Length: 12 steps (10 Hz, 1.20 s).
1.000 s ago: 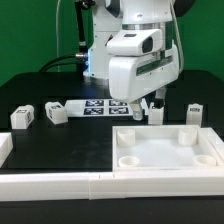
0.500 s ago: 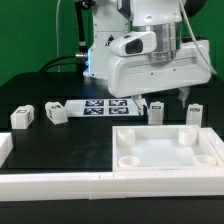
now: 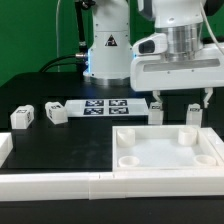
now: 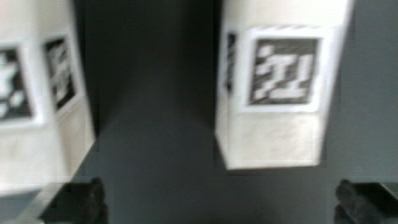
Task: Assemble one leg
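Swinging over from the middle of the table, the gripper (image 3: 181,99) now hangs toward the exterior view's right. It is about as high as it was 1 second ago, when it sat low by the marker board (image 3: 105,106). Its 2 fingers (image 3: 157,99) are spread wide and hold nothing. The wrist view shows both dark tips with bare black table between them.

Just below the hand lie 2 of the small white blocks. The first leg (image 3: 157,112) is under the finger on the exterior view's left, and the second leg (image 3: 195,112) is near the other finger. I cannot tell whether either finger touches a block. From the wrist, both lie flat with their tags facing the camera.

Further out, 2 spare legs (image 3: 20,118) lie well apart on the exterior view's left. The white tray-like piece (image 3: 127,133) sits nearer the camera, and its corner sockets (image 3: 130,157) look unfilled.

As I read it, the job has barely begun. No leg is gripped or seated, so the pick, the carry to a socket and the fitting all remain.
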Each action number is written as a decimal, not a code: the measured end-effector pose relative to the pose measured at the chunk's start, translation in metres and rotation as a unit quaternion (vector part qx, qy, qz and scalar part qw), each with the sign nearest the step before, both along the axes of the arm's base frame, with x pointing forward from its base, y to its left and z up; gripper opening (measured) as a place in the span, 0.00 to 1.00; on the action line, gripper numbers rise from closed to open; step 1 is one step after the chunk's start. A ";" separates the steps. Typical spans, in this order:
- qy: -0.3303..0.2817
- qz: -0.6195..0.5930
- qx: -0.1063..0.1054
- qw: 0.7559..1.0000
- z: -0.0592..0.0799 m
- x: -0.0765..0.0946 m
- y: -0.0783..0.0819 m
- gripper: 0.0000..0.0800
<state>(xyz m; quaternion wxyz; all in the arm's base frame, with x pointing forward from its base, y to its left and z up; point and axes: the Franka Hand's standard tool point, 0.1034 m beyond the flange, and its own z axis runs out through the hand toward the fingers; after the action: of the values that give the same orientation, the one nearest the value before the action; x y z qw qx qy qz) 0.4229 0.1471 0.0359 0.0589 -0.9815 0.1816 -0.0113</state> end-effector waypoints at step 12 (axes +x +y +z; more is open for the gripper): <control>0.344 0.090 0.094 0.930 -0.003 -0.019 -0.010 0.81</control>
<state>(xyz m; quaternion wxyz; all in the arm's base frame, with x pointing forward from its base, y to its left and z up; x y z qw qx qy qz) 0.4041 0.1376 0.0325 0.0853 -0.9277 0.1015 0.3490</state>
